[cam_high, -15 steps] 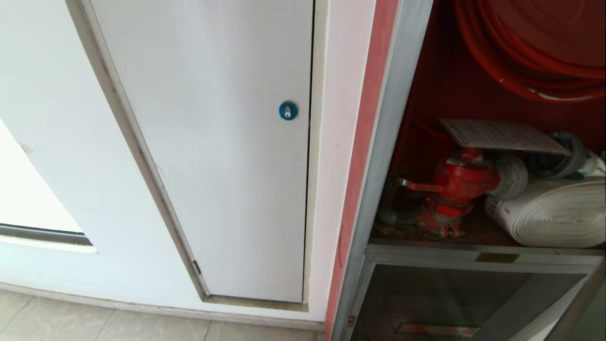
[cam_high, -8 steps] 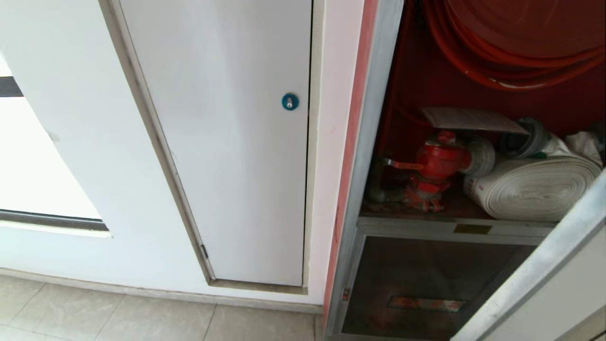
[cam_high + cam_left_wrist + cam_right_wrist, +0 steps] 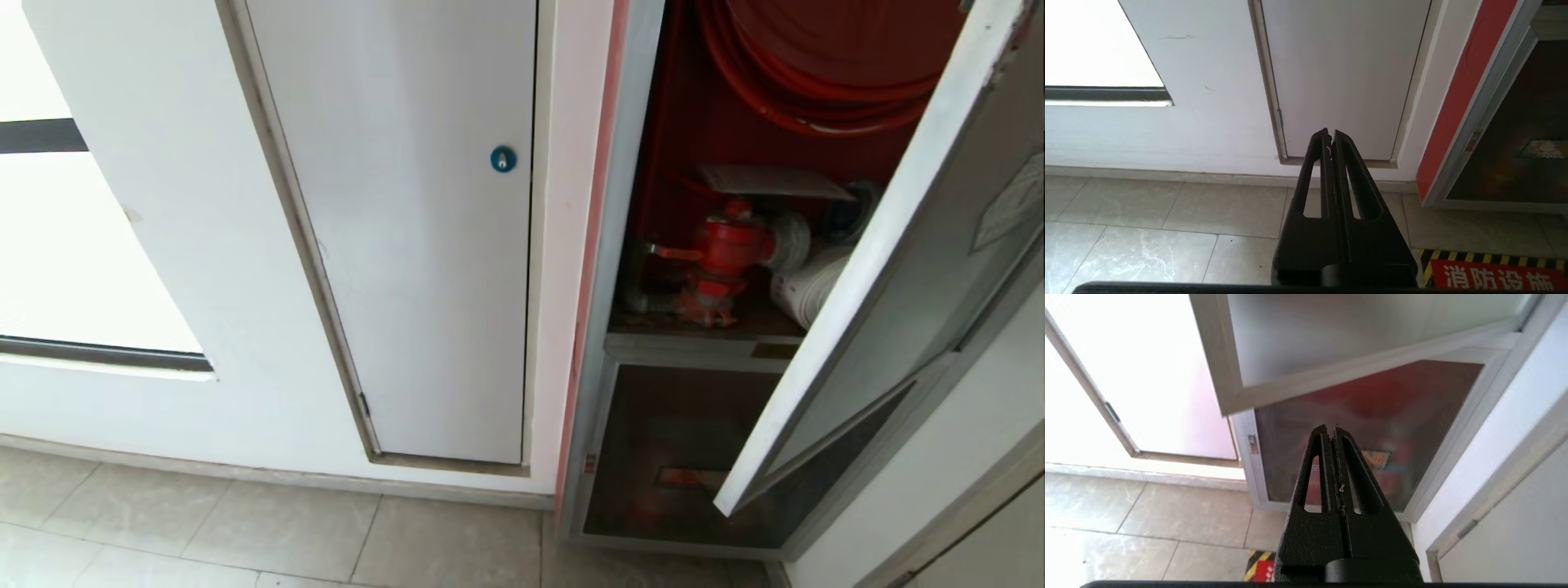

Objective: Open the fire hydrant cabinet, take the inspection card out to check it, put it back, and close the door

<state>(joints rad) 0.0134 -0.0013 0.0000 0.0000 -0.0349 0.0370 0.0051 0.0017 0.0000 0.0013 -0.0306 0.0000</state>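
Both the left pincer and right pincer hang closed and empty, low above the floor. The view has pulled back; the door now swings across the cabinet, card resting over the valve inside, suggesting closing remains.

The tall silver metal-framed fire hydrant cabinet is standing open in the white wall, showing its red interior. A red hose reel is hanging in the upper part, with a red hydrant valve and a white rolled hose sitting on the inner shelf. The white rectangular inspection card is lying flat above the valve. The silver-framed tinted glass door is standing ajar at the cabinet's right edge, partly covering the opening.
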